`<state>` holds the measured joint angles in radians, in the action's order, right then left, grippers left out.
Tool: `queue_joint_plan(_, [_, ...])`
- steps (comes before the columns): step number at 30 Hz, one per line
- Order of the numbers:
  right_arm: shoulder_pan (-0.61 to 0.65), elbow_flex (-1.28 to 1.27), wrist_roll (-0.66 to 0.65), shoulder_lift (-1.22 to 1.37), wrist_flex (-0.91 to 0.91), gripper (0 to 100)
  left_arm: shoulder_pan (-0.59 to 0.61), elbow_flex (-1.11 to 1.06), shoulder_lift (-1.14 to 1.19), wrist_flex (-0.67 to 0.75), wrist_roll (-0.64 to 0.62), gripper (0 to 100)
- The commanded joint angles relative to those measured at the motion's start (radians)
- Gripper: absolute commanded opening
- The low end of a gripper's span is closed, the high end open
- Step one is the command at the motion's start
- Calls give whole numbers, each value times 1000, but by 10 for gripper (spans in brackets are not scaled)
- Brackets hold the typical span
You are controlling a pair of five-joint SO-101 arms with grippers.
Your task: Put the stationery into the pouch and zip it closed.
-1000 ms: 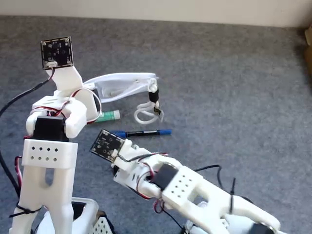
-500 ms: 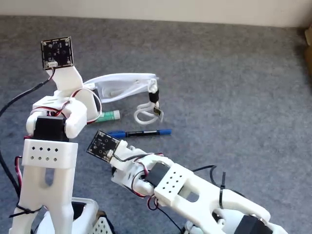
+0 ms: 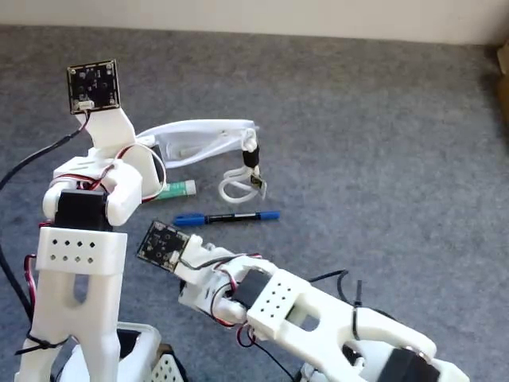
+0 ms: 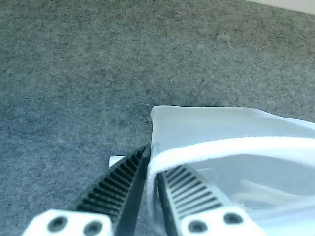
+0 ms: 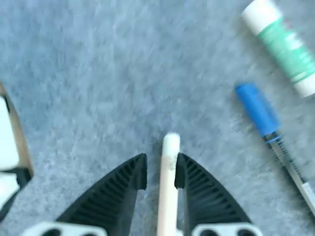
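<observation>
- Left gripper (image 4: 150,157): jaws pinched on the rim of the white pouch (image 4: 221,128), which lies mouth open on the grey carpet (image 3: 382,119).
- Right gripper (image 5: 160,164): jaws open around a thin white stick (image 5: 170,147), its tip just past the fingertips.
- Blue pen (image 3: 231,216) and glue stick (image 3: 179,189): on the carpet near the pouch, unmoved.
- Change: over the last second the right arm has shifted slightly to the left, near the pen; the left arm is unchanged.
</observation>
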<state>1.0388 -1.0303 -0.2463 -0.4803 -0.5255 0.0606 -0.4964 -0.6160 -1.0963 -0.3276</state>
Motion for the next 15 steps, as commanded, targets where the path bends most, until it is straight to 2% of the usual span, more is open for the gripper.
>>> queue_joint_plan(1, [-19,93,-2,97,18,99,10,-12,16,5,-14,10])
queue_joint_plan(15, [-35,151,-8,294,21,95,10,-12,16,5,-14,9])
